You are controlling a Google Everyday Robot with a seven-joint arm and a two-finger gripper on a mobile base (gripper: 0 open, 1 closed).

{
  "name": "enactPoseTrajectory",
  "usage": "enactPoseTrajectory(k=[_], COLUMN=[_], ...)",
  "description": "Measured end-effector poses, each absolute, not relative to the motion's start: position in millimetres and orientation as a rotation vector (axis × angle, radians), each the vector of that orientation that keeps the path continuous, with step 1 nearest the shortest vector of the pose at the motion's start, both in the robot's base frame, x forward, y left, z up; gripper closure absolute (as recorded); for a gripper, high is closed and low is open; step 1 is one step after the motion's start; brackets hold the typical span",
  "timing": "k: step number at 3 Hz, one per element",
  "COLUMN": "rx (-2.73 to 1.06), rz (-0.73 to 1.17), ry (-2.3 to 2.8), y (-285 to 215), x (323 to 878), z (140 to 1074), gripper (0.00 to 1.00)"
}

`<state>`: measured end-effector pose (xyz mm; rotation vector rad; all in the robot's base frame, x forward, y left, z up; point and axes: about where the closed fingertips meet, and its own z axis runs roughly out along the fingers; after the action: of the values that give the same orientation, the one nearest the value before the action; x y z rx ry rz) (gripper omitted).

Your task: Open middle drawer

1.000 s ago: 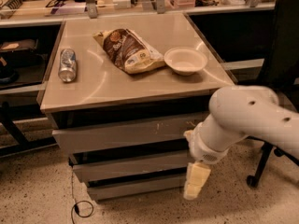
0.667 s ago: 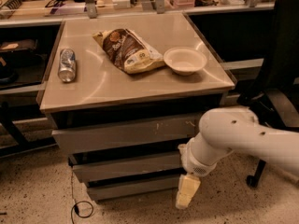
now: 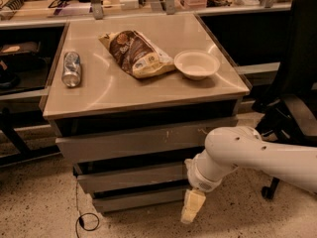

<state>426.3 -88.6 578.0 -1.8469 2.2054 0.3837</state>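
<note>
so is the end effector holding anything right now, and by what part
Nothing is held. The end effector hangs pointing down by the right end of the bottom drawer front, below the middle drawer.

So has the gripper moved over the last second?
Yes. The gripper has shifted down and left, nearer the right end of the bottom drawer front, below the middle drawer.

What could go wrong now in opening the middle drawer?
The gripper hangs beside the bottom drawer front, below the middle drawer, so it may catch the wrong one. The middle front shows no handle; the pull may slip. The can lies on its side; a jolt may roll it.
</note>
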Motion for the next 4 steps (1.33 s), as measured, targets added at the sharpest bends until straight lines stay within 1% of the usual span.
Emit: enactPoseTrajectory(k=[1,3,4], rx=[-1.852,-1.754,-1.733], rz=[0.345,0.222,0.174], ry=[2.21,2.261,2.275], y=[-84,-101,-112], x=[426,470,491], z=[554,480,459], gripper=[0.0,0.0,0.0])
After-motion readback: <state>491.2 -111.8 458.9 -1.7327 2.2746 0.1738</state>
